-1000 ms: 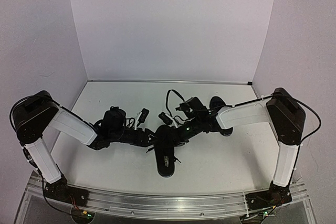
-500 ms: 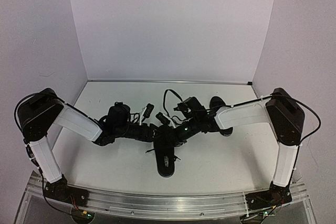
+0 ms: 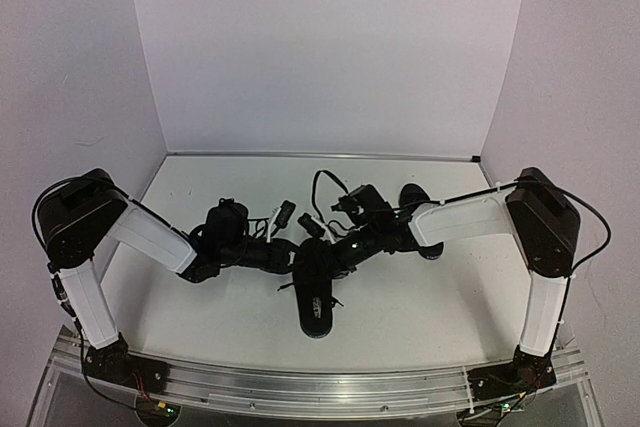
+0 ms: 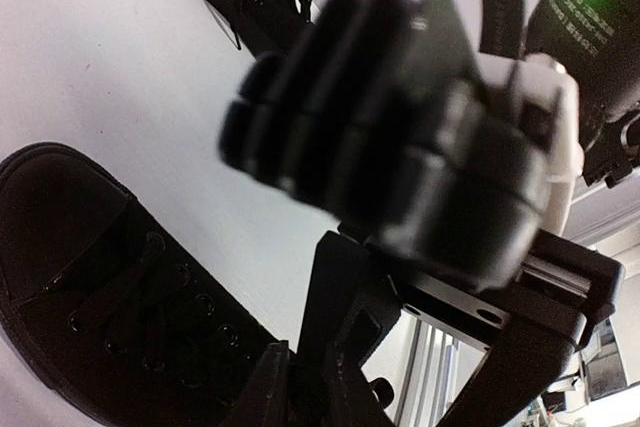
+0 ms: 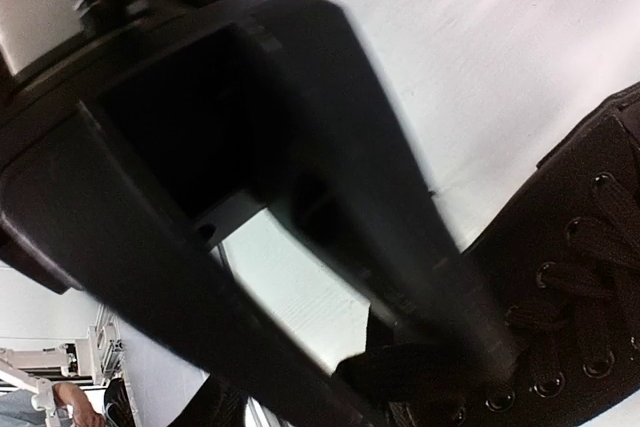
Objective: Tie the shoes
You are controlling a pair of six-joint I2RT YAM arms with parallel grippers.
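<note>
Midway across the tabletop [image 3: 440,307], toward its near edge, one black shoe [image 3: 316,299] is lying between the arms. Its mate [image 3: 414,194] is sitting nearer the far edge, partly hiding behind the right arm. Both are probably handling light and soft-sided. The left tool [image 4: 312,392] is showing jaws nearly together, tips cut off. The right tool [image 5: 415,382] is standing partway apart at the shoe, grip unclear. Thin, limp laces [image 4: 130,292] are looking like the part to pinch, near their ends.

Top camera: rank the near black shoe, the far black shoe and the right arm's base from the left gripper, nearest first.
1. Near black lace-up shoe, at the left gripper, centre.
2. Far black lace-up shoe, back right.
3. Right arm's black base, front right.
</note>
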